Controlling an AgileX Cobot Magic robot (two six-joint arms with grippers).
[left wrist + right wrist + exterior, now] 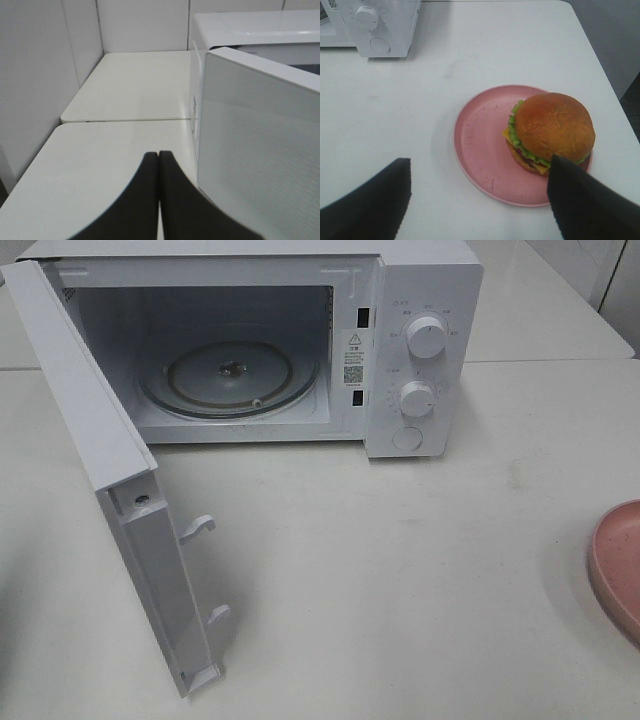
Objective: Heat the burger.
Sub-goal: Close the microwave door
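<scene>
A white microwave (300, 350) stands at the table's (400, 580) far edge, its door (110, 490) swung wide (the glass turntable (230, 380) bare inside). The left gripper (158, 155), fingers pressed together on nothing, sits beside that door. By the table's right edge, the burger (550, 132) rests on a pink plate (480, 145), the right gripper (480, 200) spread wide above it, grasping nothing

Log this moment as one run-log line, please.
microwave door: open | burger: on pink plate | right gripper: open above plate | left gripper: shut
</scene>
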